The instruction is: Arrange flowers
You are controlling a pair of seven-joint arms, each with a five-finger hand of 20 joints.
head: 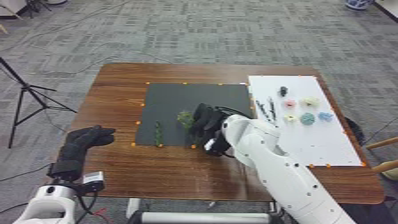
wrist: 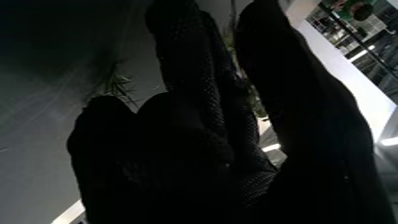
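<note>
In the head view, my right hand (head: 210,122) is over the right part of the dark mat (head: 164,97), close beside a bushy green sprig (head: 185,119). A slimmer green stem (head: 158,134) lies farther left on the mat. The right wrist view has my right hand (wrist: 191,125) with a thin green sprig (wrist: 257,106) pinched between thumb and fingers, mostly hidden by the glove. My left hand (head: 87,137) is nearly closed, off the mat's left side. Pink (head: 289,104), cream (head: 309,101), teal (head: 307,118) and blue flowers (head: 326,116) lie on the white board (head: 311,145).
Dark stems (head: 262,109) lie along the white board's left side, with a small dark piece (head: 283,91) near its top. Small orange markers edge the mat and board on the brown table (head: 169,175). A black tripod (head: 27,87) stands left of the table.
</note>
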